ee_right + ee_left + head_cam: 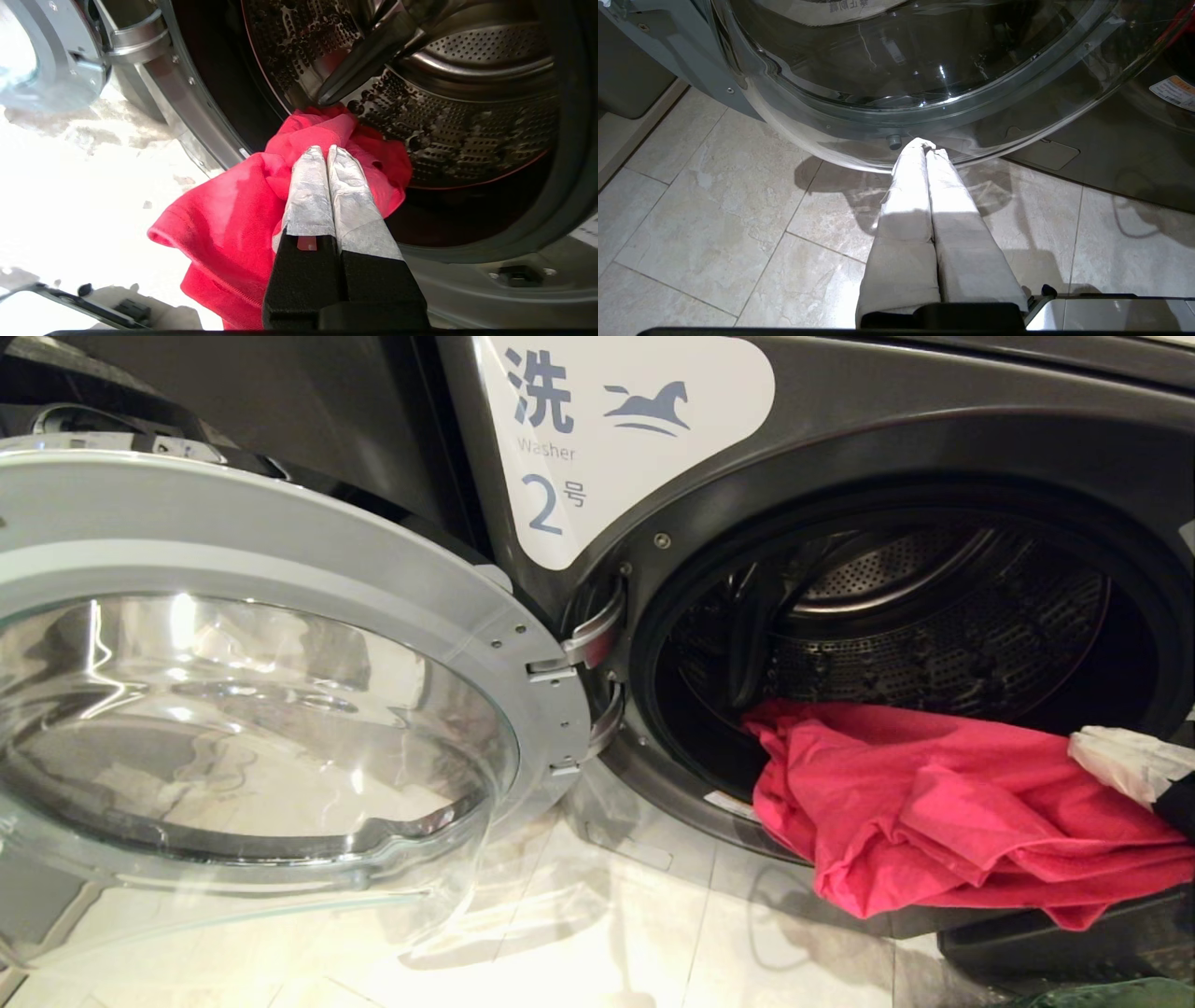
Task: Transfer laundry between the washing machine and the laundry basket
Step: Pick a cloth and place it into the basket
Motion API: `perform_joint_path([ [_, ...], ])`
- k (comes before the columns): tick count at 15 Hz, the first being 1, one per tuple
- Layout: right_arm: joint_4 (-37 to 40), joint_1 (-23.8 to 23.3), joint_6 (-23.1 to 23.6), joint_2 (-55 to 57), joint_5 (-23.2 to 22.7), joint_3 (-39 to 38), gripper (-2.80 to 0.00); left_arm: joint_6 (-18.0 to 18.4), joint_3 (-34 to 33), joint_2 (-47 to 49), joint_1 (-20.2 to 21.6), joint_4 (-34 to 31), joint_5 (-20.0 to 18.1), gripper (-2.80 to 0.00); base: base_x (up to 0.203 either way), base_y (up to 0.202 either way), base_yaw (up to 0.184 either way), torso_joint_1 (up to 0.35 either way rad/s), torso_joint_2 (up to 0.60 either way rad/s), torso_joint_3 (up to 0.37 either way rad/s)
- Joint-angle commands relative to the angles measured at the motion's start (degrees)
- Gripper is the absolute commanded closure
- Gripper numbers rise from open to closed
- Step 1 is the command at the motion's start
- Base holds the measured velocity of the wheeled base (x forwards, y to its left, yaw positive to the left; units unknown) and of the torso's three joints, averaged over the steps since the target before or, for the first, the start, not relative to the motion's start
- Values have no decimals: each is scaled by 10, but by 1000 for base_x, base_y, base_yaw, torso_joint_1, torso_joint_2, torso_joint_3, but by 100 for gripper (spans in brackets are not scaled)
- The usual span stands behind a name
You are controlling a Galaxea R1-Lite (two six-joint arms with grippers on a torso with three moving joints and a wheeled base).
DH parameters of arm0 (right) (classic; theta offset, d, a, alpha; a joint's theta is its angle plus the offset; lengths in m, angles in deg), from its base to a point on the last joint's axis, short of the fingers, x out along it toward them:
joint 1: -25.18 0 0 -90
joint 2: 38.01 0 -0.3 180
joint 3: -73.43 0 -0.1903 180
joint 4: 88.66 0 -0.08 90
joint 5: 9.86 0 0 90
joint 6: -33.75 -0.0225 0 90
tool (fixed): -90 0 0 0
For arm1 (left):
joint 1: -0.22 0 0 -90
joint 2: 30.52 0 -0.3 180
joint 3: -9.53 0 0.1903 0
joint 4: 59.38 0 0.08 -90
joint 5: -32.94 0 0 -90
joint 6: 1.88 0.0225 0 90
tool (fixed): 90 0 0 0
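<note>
A red garment (934,803) hangs out of the washing machine's drum (934,616), draped over the lower rim of the opening. My right gripper (1083,747) comes in from the right edge with its white-wrapped fingers shut. In the right wrist view its tips (326,150) lie against a fold of the red garment (224,219), and no cloth shows between them. Below the hanging cloth is the dark laundry basket (1055,943). My left gripper (927,147) is shut and empty, low over the tiled floor under the door glass.
The round glass door (261,709) stands swung wide open to the left, on its hinges (588,644). Green fabric (1102,994) shows at the bottom right corner. Pale floor tiles (607,933) lie in front of the machine.
</note>
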Motion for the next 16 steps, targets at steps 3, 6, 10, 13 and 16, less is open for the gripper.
perform_joint_path([
  [3,-1,0,23,-4,1,-4,0,0,0,1,0,0,0,0,0,0,0,0,0,0],
  [6,-1,0,29,0,0,-5,0,-1,0,1,0,0,0,0,-2,3,-66,2,4,1],
  [10,-1,-1,40,-1,1,0,0,-1,0,1,0,0,0,0,2,6,-172,0,-1,2],
  [13,-2,-1,51,-1,2,5,0,-1,0,1,0,0,0,0,1,7,-177,3,3,1],
  [16,-3,-1,72,-3,8,9,0,-1,0,1,0,0,0,0,0,9,-176,5,2,-2],
])
